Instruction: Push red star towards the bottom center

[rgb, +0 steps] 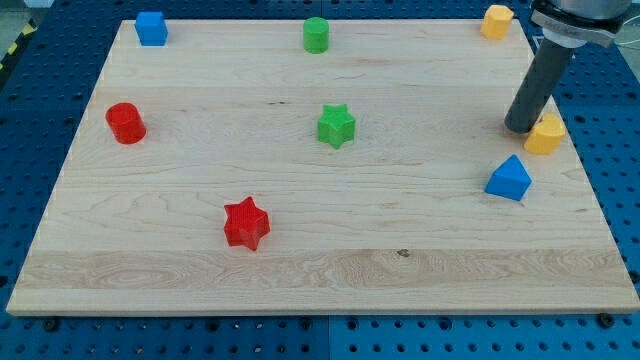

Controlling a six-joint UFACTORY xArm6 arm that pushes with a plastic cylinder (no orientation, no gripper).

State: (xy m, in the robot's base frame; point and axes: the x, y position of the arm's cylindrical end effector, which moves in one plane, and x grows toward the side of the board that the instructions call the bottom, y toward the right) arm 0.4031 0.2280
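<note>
Red star (pixel 246 222) lies on the table (pixel 420 265) in the lower left part of the camera view, a little left of the middle and not far above the bottom edge. My tip (pixel 519 127), the end effector here, is a bare rod with nothing to open or close and it grips nothing; it stands at the view's right, just beside the yellow block (pixel 546 133), possibly touching it, though I cannot tell. So the star lies well apart from my tip, far to the view's left and somewhat lower. Bottom center sits below the star and somewhat to its right, so I judge the push should come from the star's upper left side, which means travelling across the board and round the star first. A blue block (pixel 509 178), wedge-like, lies just below my tip, and a green star (pixel 336 125) sits near the middle, close to a straight crossing path; either could be nudged on the way. A red cylinder (pixel 126 122) at the left, a blue cube (pixel 151 28), a green cylinder (pixel 316 34) and a second yellow block (pixel 496 21) along the top lie clear of the route.
</note>
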